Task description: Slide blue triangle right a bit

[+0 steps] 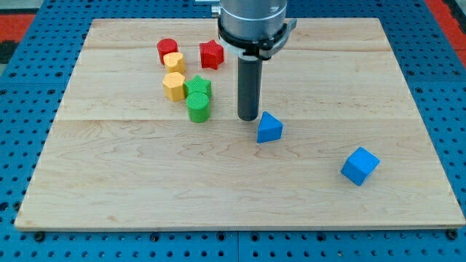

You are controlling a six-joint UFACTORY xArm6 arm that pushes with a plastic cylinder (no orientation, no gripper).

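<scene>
The blue triangle (269, 128) lies on the wooden board (145, 196) a little right of its middle. My tip (248, 118) stands just to the upper left of the blue triangle, very close to its left corner; I cannot tell if they touch. The rod rises straight up from there to the arm's body at the view's top.
A blue cube (360, 166) lies at the lower right. A cluster sits upper left: red cylinder (167, 50), red star (211, 54), two yellow blocks (174, 62) (174, 86), green star (197, 88), green cylinder (198, 107). Blue pegboard surrounds the board.
</scene>
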